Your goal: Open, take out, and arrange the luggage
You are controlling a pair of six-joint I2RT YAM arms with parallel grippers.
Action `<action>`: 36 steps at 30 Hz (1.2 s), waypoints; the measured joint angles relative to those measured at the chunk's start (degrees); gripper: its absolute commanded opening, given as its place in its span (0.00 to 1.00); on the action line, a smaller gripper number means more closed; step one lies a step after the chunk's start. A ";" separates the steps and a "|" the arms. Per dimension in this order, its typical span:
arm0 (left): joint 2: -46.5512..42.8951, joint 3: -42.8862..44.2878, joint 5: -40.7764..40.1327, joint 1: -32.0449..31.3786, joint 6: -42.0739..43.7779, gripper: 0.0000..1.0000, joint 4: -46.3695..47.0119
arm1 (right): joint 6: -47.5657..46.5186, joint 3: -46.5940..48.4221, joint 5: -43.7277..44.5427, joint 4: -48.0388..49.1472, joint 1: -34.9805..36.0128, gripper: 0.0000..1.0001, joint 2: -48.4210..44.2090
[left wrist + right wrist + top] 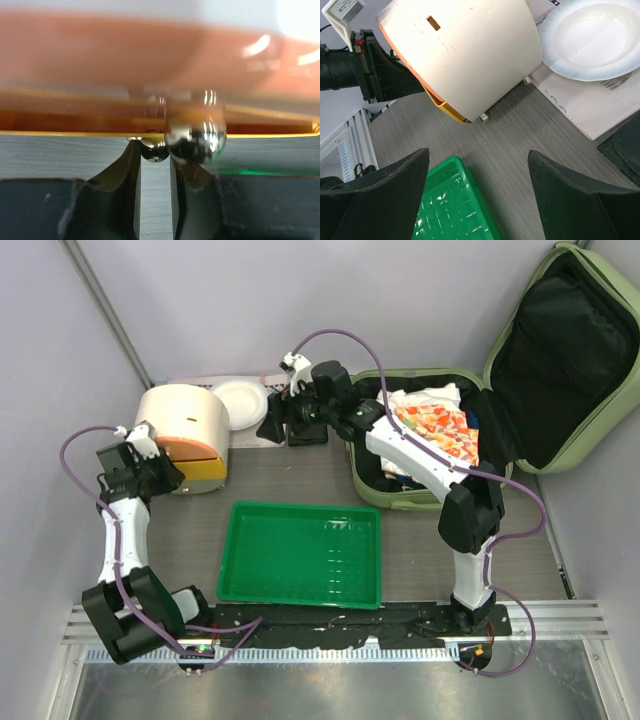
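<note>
The luggage (570, 360): bulky, soft-sided case, lying open behind my spread right gripper (477, 165); I judge its rim the best handhold. My left gripper (155, 167) pinches part of the round container.

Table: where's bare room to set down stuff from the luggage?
Free: the empty green tray; the table strip between tray, round container and luggage. Crowded: back left, where container, white plate and right gripper bunch up.

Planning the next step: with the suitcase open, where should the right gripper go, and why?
Probably swing the right gripper over the luggage: its lid is open, clothes lie inside, and this gripper is open, empty, left of it.
</note>
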 measured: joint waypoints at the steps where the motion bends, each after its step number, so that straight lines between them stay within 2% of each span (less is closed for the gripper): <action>1: -0.85 -0.46 -0.02 0.00 0.31 0.00 -0.44 | 0.00 0.00 0.00 -0.07 -0.28 0.86 0.00; 14: -19.45 -6.58 -1.62 0.09 13.35 0.00 -14.47 | 1.36 -0.72 -2.32 -2.93 -5.53 0.86 -0.20; 22: -21.05 -6.23 -1.75 0.11 22.08 0.00 -20.35 | 0.55 -2.47 -3.67 -6.45 -11.47 0.86 -0.20; 30: -21.09 -6.01 -1.66 0.11 23.98 0.00 -21.27 | -4.81 -3.61 -1.86 -13.68 -19.85 0.84 -0.20; 32: -20.61 -5.62 -1.66 0.11 23.96 0.00 -21.57 | -7.06 -3.67 -0.72 -16.04 -22.84 0.82 -0.20; 36: -20.06 -5.11 -1.66 0.11 23.85 0.00 -21.97 | -13.60 -3.67 2.12 -21.59 -29.40 0.70 -0.20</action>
